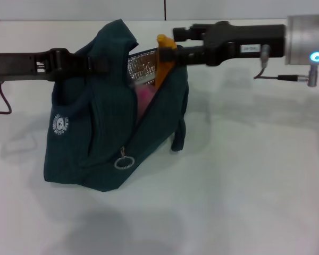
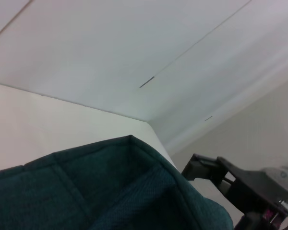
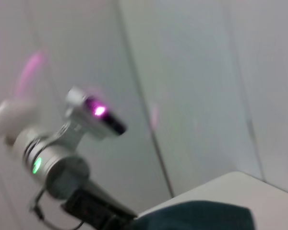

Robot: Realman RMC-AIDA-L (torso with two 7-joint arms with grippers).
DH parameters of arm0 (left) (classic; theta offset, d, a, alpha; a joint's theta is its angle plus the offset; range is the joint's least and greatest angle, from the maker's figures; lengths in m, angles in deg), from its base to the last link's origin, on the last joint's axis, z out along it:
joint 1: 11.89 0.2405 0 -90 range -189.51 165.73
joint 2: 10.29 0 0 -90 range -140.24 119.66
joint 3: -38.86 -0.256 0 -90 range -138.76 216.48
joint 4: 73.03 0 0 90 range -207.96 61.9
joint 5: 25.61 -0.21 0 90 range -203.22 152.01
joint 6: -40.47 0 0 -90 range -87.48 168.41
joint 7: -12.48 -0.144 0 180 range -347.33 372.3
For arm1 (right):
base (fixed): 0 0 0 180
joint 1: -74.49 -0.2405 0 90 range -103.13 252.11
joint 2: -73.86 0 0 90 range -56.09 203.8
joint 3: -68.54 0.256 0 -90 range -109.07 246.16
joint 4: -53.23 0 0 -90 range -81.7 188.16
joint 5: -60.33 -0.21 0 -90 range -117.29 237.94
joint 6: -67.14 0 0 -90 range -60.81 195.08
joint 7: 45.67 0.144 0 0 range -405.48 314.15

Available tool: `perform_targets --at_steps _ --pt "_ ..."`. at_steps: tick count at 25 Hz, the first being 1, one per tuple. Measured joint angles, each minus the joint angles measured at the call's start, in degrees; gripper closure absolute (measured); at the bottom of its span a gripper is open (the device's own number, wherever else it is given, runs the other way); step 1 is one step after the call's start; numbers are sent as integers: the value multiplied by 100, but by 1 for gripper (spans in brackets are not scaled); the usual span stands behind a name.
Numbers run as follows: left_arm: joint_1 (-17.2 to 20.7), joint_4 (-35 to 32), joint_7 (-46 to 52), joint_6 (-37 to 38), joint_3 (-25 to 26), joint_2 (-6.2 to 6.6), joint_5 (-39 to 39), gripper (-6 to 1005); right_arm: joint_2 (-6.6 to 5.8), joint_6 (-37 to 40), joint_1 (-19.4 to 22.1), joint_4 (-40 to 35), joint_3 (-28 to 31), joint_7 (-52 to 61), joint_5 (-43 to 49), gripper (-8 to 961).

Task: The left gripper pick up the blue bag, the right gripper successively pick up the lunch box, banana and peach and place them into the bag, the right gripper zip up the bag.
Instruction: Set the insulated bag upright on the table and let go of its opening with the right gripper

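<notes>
The blue bag [image 1: 101,138] stands on the white table, its top edge lifted and its mouth open to the silver lining. My left gripper [image 1: 98,62] reaches in from the left and is shut on the bag's upper fabric. The banana [image 1: 165,58] leans upright inside the bag with its tip poking out. The pink peach [image 1: 143,98] shows deep in the opening. My right gripper [image 1: 176,43] hovers at the banana's tip, jaws apart and holding nothing. The lunch box is hidden. The zip's ring pull [image 1: 124,162] hangs low on the front. Bag fabric [image 2: 110,191] fills the lower part of the left wrist view.
The white table [image 1: 244,175] stretches to the right and in front of the bag. A pale wall runs behind it. The right wrist view shows my left arm [image 3: 53,163] and a strip of bag fabric [image 3: 197,215].
</notes>
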Motion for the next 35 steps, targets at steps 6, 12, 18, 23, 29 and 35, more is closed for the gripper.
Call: perform_targets --at_steps 6,12,18,23,29,35 --pt "-3 31 -27 -1 1 -25 -1 965 0 4 786 436 -9 1018 -696 137" --pt "-19 144 -91 -1 1 -61 -2 966 20 37 757 1673 -30 1256 -1147 136" --pt "-44 144 -97 -1 0 -77 -2 966 55 -249 527 2061 -55 1265 -1211 137" --pt "-92 144 -105 -1 -72 -95 -2 966 57 -532 143 2561 -70 1267 -1212 138" --pt "-160 146 -130 -1 -79 -121 -2 966 54 -738 -131 2743 -327 1268 -1350 139" --pt "-164 149 -156 -1 -79 -131 -2 966 54 -801 -230 2721 -798 1263 -1588 140"
